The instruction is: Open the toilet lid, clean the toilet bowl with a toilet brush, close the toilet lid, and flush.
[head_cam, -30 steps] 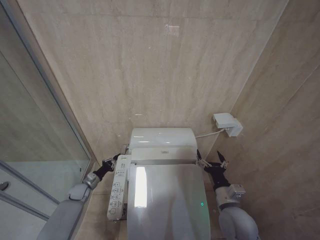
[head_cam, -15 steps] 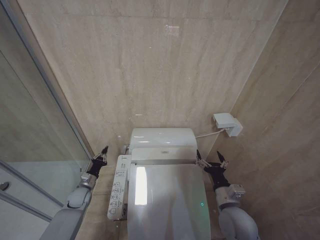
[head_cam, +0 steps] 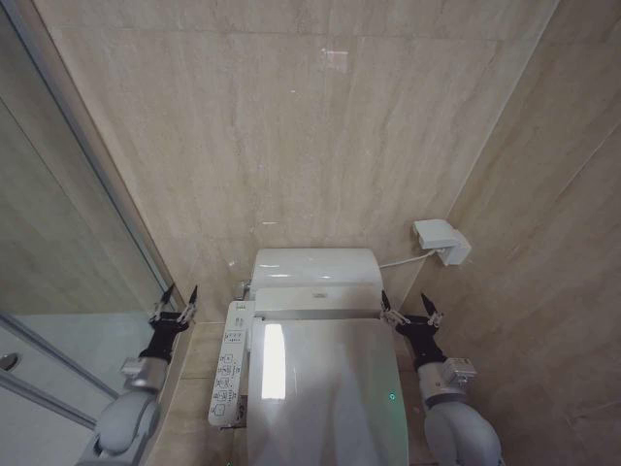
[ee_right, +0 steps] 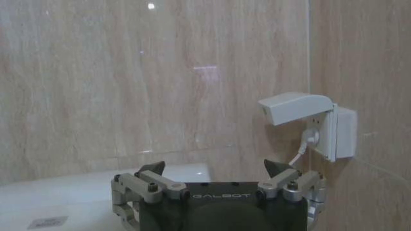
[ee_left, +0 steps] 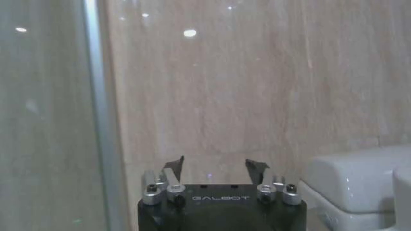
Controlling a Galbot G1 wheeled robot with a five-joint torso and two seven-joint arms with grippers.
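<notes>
Left gripper (head_cam: 178,294): I see its fingers spread apart and holding nothing, raised beside the glass shower wall (head_cam: 58,243); in the left wrist view (ee_left: 215,166) it faces the beige wall.
Toilet lid (head_cam: 325,388): shut flat over the bowl, to the right of my left gripper and just left of my right one, touching neither.
Button panel (head_cam: 229,364): along the lid's left edge, between the left gripper and the lid.
Tank (head_cam: 314,272): behind the lid, between the two grippers.
Right gripper (head_cam: 408,315): fingers apart, empty, just off the lid's back right corner; seen also from the right wrist (ee_right: 215,168).
Wall socket (head_cam: 441,241): above the right gripper, a cord running toward the tank.
</notes>
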